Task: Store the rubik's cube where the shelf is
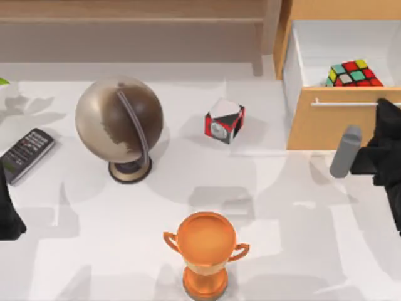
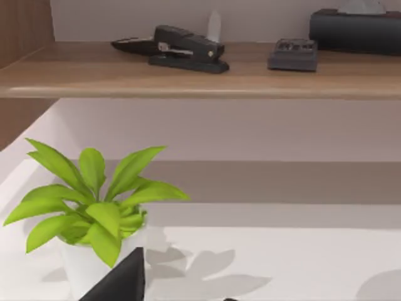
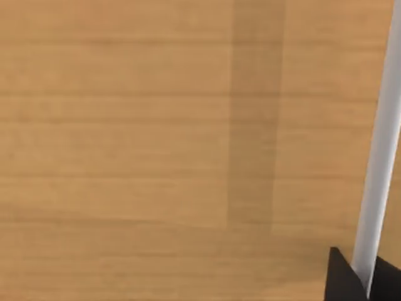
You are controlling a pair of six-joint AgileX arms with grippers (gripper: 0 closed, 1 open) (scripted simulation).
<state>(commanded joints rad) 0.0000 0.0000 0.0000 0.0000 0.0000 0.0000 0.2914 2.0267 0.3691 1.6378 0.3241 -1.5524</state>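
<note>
The rubik's cube (image 1: 353, 73) lies in the open drawer (image 1: 338, 119) at the table's right. Our right gripper (image 1: 387, 139) sits at the silver handle (image 1: 346, 103) just in front of it — fingers' state we cannot tell. We judge the drawer step in hand; next comes reaching in, then the shelf (image 1: 131, 20). Left arm (image 1: 7, 216) parked.

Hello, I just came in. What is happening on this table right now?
The right gripper is at the thin silver bar handle of the open light-wood drawer. The multicoloured rubik's cube lies inside that drawer, not on the long light-wood shelf. The left arm is parked at the table's left edge.
</note>
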